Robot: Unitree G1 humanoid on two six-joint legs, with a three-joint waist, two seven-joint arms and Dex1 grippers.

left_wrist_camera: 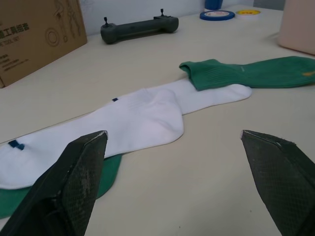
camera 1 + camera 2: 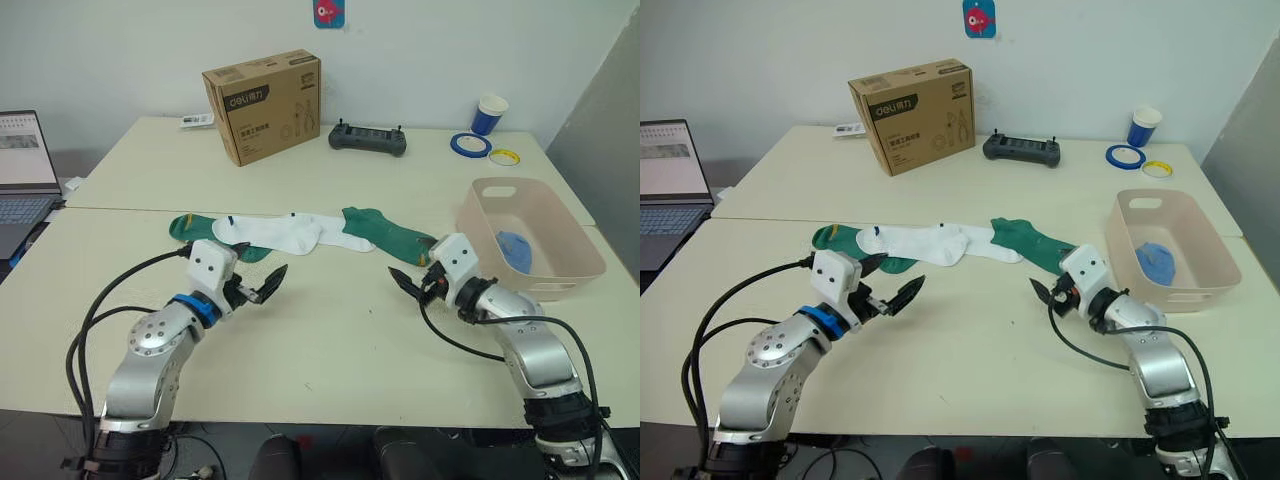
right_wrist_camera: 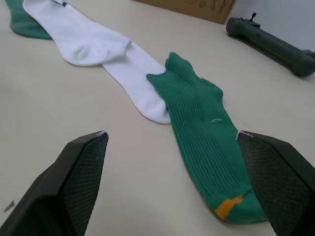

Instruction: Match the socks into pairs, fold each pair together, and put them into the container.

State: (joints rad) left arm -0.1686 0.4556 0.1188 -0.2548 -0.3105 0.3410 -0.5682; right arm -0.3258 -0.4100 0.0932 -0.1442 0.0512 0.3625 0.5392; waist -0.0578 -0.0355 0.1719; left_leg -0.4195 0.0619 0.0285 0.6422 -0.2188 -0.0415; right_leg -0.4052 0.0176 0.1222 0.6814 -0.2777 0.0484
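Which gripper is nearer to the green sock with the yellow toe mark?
Right. The right gripper, open, sits just in front of the green sock, at its toe end. The left gripper, also open, is farther off, near the white socks.

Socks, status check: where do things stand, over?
Left gripper and right gripper both open, empty, low over table. Two white socks and two green socks overlapping in a row, unpaired. Blue bundle already in container. Nothing blocking.
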